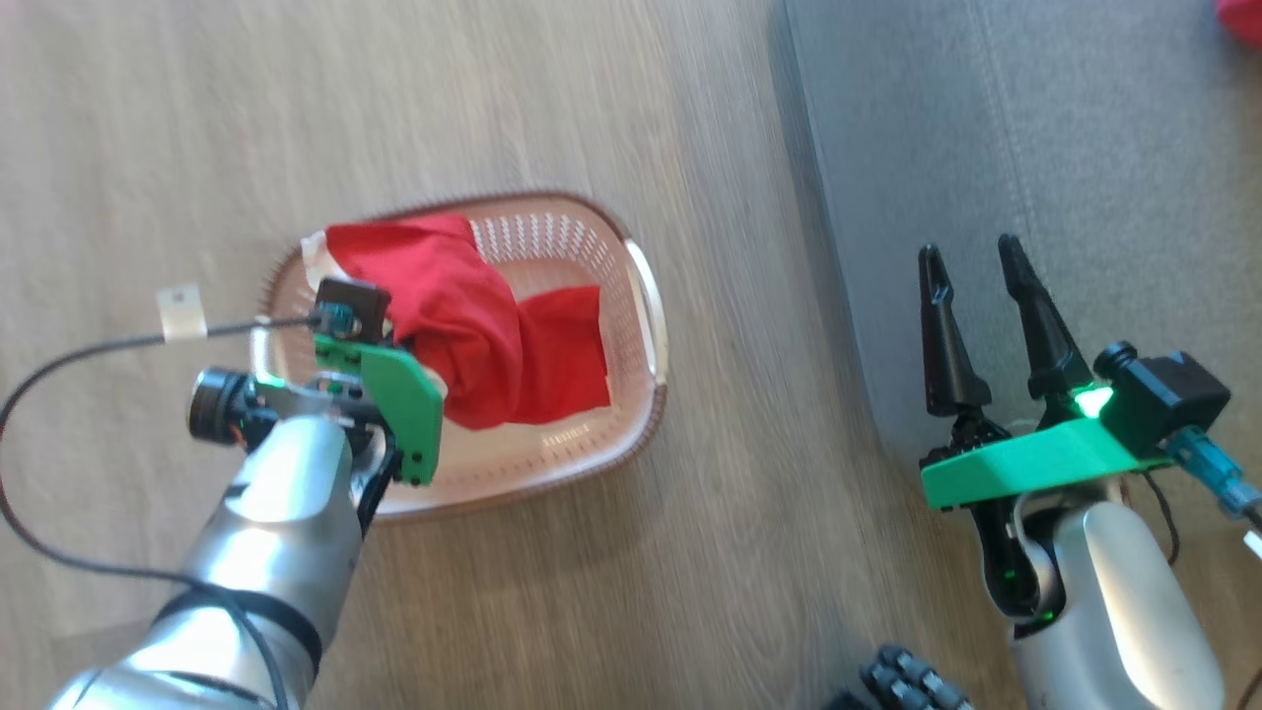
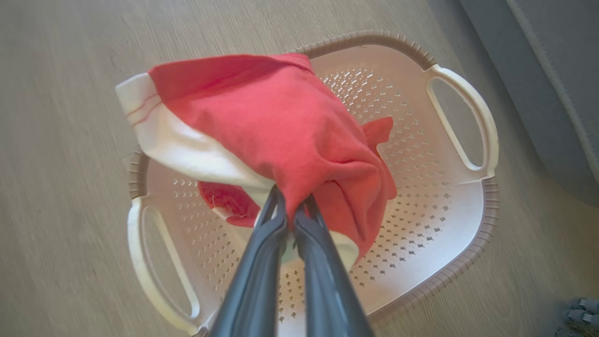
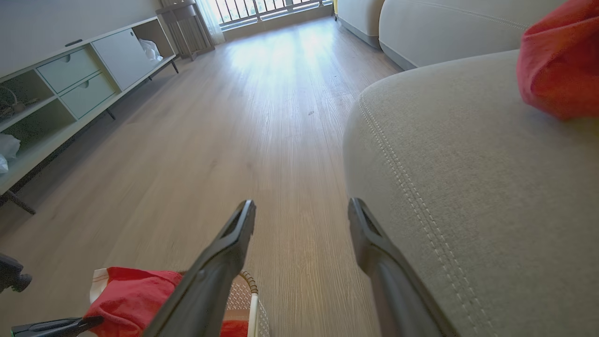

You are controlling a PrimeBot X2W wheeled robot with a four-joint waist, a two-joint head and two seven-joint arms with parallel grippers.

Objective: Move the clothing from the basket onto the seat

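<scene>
The cream basket point(image 1: 646, 296) point(image 2: 463, 215) with a brown rim stands on the wooden floor, left of the grey seat point(image 1: 1085, 177) point(image 3: 491, 187). My left gripper point(image 2: 292, 203) is shut on a red garment with a white band point(image 2: 281, 121) point(image 1: 444, 296), bunched up above the basket. More red clothing point(image 1: 562, 345) point(image 2: 224, 199) lies on the basket floor. Another red garment point(image 3: 559, 61) point(image 1: 1240, 18) rests on the seat at the far right. My right gripper point(image 1: 976, 261) point(image 3: 302, 210) hovers open and empty at the seat's front edge.
A long low cabinet point(image 3: 70, 89) with drawers and open shelves runs along the left wall. Wooden floor point(image 3: 262, 117) stretches ahead between it and the seat. A second pale sofa section point(image 3: 444, 28) stands farther back. A black cable point(image 1: 59, 365) loops off my left wrist.
</scene>
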